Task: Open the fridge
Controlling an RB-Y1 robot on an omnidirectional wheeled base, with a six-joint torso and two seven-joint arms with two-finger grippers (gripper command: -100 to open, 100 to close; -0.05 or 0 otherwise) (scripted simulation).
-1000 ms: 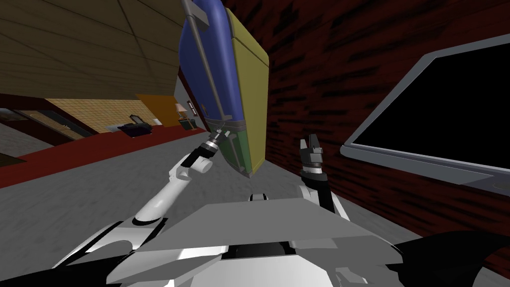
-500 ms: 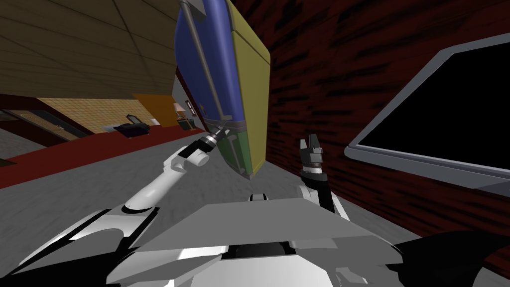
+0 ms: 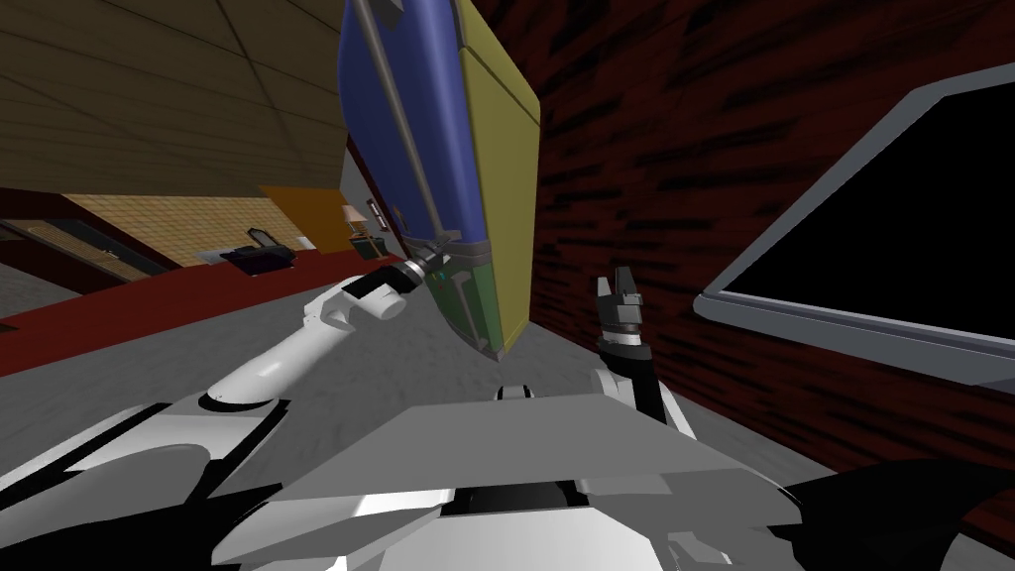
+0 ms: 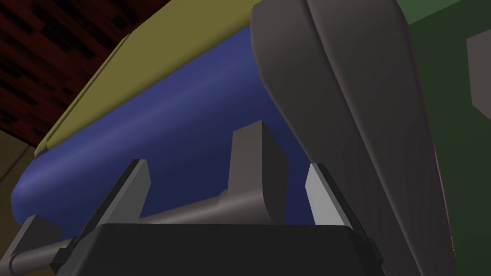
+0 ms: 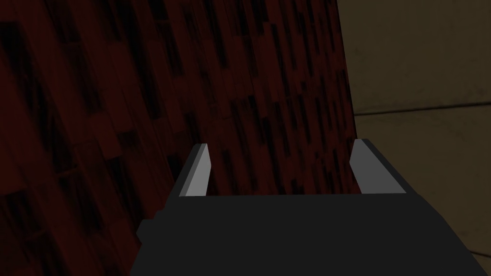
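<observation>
The fridge stands against the wall, with a blue upper door (image 3: pixel 426 119), a green lower door (image 3: pixel 466 297) and a yellow side (image 3: pixel 506 178). A long grey handle (image 3: pixel 396 109) runs down the blue door. My left gripper (image 3: pixel 433 256) is at the handle's lower end. In the left wrist view the left gripper (image 4: pixel 226 165) is open, its fingers straddling the handle's bar (image 4: pixel 192 211) and end bracket (image 4: pixel 254 167) in front of the blue door (image 4: pixel 168 124). My right gripper (image 3: pixel 622 283) is raised beside the fridge, and in its wrist view the right gripper (image 5: pixel 283 143) is open and holds nothing.
A dark red brick wall (image 3: pixel 694 149) runs behind and to the right of the fridge. It holds a grey-framed window (image 3: pixel 843 332) with a black area inside. Grey floor (image 3: pixel 198 357) spreads to the left. A small dark piece of furniture (image 3: pixel 260 253) stands far off.
My left elbow has swung out to the left while the hand stays at the handle's lower end. The whole head view has shifted a little.
</observation>
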